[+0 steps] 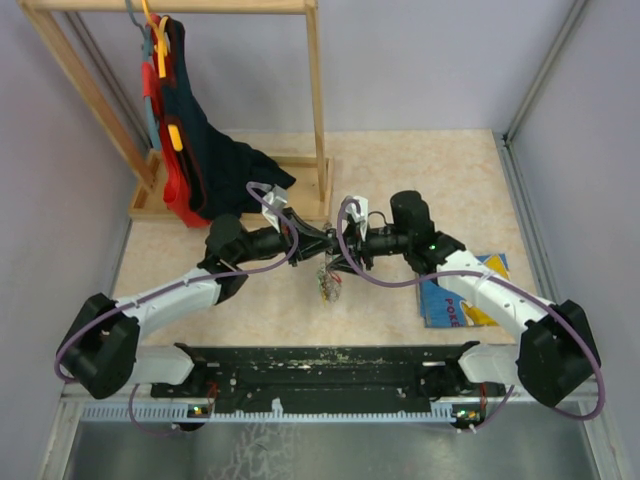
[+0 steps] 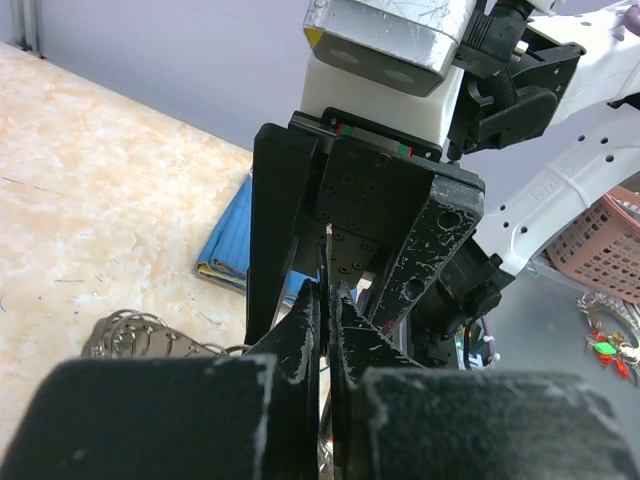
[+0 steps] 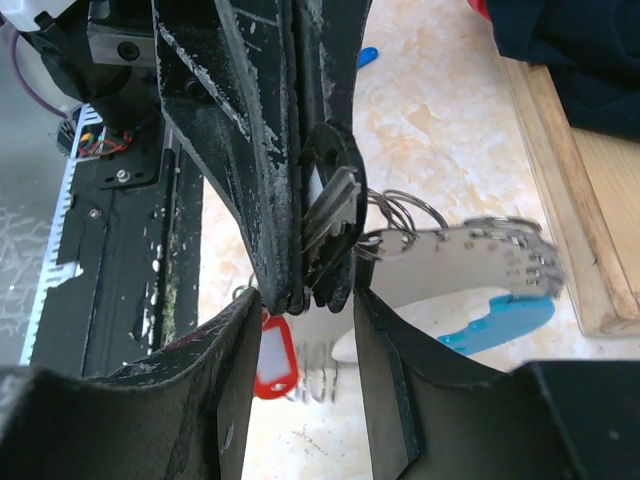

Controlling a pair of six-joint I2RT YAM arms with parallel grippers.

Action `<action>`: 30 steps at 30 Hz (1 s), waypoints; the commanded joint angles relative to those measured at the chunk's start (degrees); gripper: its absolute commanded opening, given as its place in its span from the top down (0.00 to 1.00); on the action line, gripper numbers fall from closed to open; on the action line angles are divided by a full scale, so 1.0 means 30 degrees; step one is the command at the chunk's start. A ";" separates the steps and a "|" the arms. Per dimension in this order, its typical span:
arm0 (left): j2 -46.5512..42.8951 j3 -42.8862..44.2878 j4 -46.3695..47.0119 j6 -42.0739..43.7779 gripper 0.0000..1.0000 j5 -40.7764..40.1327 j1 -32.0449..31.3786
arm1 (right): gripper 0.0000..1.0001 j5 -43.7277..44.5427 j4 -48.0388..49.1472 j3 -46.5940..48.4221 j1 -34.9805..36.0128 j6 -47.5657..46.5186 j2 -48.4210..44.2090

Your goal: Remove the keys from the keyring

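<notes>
My left gripper (image 1: pixel 322 243) and right gripper (image 1: pixel 352 245) meet nose to nose above the table's middle. The keys (image 1: pixel 328 283) hang in a small bunch below them. In the right wrist view the left gripper's fingers (image 3: pixel 275 150) are shut on silvery key blades (image 3: pixel 335 200). The keyring's wire rings (image 3: pixel 402 207) and its grey strap (image 3: pixel 470 262) with a light-blue patch (image 3: pixel 500 320) trail to the right. A red tag (image 3: pixel 272 355) hangs below. My right gripper (image 3: pixel 305 340) is open, its fingers straddling the left fingertips. The left gripper (image 2: pixel 328 310) shows shut on a thin edge.
A blue picture book (image 1: pixel 462 292) lies under the right arm. A wooden clothes rack (image 1: pixel 300 150) with dark and red garments (image 1: pixel 205 165) stands at the back left. A pink basket (image 2: pixel 600 250) and some small coloured bits (image 2: pixel 608 346) show at the right of the left wrist view.
</notes>
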 commanded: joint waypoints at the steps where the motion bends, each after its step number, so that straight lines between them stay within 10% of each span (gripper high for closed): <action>1: 0.0032 0.0931 0.1204 -0.0204 1.00 -0.0165 -0.0237 | 0.57 0.0368 0.0477 0.1116 -0.0019 0.0200 -0.0669; 30: -0.0155 0.0852 0.0190 0.0671 1.00 -0.0566 -0.0297 | 0.77 -0.0628 -0.0937 0.1697 -0.0342 -0.0755 -0.1112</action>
